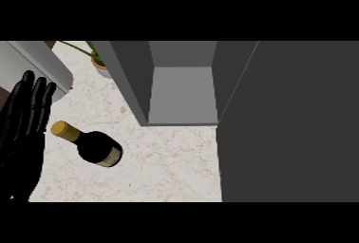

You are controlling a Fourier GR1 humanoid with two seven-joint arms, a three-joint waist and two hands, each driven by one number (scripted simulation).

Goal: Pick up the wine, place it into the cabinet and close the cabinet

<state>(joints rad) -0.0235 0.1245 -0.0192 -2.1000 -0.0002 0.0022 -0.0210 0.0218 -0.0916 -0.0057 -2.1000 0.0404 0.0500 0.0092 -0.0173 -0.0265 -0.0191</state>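
Here, wine bottle point(93, 145) on the counter point(175, 166), just right of the left robot hand point(22, 128), fingers straight, holding nothing.

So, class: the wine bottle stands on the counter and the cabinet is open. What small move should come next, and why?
Probably bring the left hand across to the wine bottle and curl round it. That hand is open, fingers straight, just left of the bottle and holding nothing, while the open cabinet waits beyond. The right hand is out of view.

One wine bottle point(91, 144), one cabinet point(182, 90), one potted plant point(98, 59), one robot hand point(24, 123).
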